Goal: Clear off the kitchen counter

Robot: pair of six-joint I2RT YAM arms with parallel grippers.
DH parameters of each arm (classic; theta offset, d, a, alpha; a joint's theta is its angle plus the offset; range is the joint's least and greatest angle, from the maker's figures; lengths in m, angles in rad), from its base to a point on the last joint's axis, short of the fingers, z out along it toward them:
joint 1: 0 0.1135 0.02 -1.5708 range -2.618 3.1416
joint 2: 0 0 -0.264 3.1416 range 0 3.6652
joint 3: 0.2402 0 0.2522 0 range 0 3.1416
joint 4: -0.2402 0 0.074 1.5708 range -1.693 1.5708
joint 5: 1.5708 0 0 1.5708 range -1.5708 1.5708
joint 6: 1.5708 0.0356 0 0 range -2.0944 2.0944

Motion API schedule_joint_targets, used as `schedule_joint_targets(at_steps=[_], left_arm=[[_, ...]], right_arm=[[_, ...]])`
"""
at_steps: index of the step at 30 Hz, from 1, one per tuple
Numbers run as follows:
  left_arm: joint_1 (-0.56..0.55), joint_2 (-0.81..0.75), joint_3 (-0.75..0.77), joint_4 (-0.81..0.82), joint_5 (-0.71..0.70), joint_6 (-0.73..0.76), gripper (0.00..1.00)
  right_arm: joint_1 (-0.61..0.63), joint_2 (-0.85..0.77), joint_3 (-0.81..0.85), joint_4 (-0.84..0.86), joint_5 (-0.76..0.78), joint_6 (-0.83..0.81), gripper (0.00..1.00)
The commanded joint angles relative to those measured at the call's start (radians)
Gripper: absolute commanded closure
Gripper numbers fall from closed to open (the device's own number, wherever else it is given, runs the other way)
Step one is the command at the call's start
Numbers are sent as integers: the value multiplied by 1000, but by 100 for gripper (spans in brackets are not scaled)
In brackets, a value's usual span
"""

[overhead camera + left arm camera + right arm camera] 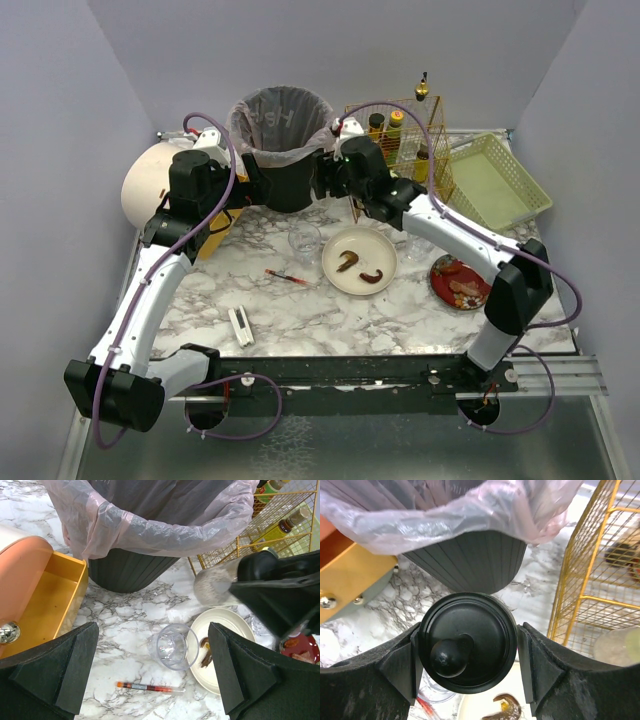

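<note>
The white marble desk [300, 315] fills the middle of the overhead view, between the arm bases and the back wall. It carries a black bin [283, 150] with a pink liner, a gold wire rack [400, 130] of bottles, a green basket [497, 180], a clear glass [304, 240], a cream plate [370, 242] with brown scraps, a red plate [440, 290], a thin red tube [288, 277] and a small white object [241, 326]. From above, neither arm's jaws can be read. The left wrist camera shows the left jaws wide apart and empty, above the glass and tube. The right wrist camera shows the right jaws clamped on a black round cap [467, 642] with a knob, just in front of the bin. Only the left wrist view reveals the pale translucent body [215, 586] joined to that cap.
</note>
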State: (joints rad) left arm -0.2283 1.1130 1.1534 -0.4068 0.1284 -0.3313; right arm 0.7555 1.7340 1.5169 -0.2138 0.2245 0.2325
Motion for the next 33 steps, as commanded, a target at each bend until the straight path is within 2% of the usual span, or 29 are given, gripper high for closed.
schedule_joint_targets(at_steps=[1,8,14,21,33], left_arm=[[7,-24,-14,-4,7,12,1],[7,-31,-16,-6,8,15,1],[7,-37,-14,-11,11,15,1],[7,-46,-14,-20,12,15,1],[7,-50,-10,-31,5,17,1]], right_arm=[[-41,-81,50,-53,36,-32,100],[-234,-120,77,-91,-55,-49,100],[-345,-44,209,-166,-89,-91,100],[-407,68,313,-169,-113,-97,100],[-420,203,406,-174,-112,-135,100]])
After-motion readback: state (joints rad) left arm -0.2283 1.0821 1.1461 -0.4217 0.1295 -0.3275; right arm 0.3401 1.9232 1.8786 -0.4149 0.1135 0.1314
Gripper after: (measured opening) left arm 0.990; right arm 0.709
